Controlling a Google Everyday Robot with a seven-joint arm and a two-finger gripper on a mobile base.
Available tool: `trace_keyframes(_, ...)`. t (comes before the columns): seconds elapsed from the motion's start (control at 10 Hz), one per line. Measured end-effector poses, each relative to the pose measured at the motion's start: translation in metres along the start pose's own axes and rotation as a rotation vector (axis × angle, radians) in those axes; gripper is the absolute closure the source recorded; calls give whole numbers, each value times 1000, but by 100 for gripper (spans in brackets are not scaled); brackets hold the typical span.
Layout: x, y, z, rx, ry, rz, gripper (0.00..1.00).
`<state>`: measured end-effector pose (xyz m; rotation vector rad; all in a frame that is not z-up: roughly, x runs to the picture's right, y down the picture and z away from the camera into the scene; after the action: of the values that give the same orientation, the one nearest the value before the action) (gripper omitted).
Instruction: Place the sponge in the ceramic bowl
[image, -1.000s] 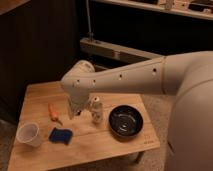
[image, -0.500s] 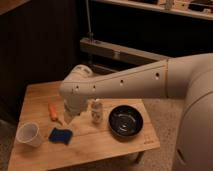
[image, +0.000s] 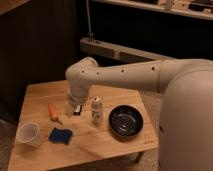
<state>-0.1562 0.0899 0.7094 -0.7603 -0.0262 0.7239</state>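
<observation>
The sponge (image: 60, 135), a flat deep-blue pad, lies on the wooden table (image: 105, 150) near its front left. The ceramic bowl (image: 126, 121), black and glossy, sits at the front right with nothing in it. My gripper (image: 74, 109) hangs from the white arm (image: 125, 75) over the table's middle left. It is above and behind the sponge and apart from it, between the orange carrot-shaped item and the small bottle.
A translucent plastic cup (image: 28, 134) stands at the front left corner. An orange carrot-shaped item (image: 53, 112) lies left of the gripper. A small white bottle (image: 96, 110) stands between gripper and bowl. Dark shelving rises behind the table.
The gripper dipped slightly toward the sponge half a second ago and now sits a little higher and further right. The sponge, bowl and cup have not moved.
</observation>
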Motion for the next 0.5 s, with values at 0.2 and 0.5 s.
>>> trace_keyframes(0.2, 6, 12, 5, -18, 22, -26, 35)
trace_keyframes(0.5, 21, 42, 31, -82, 39, -71, 35)
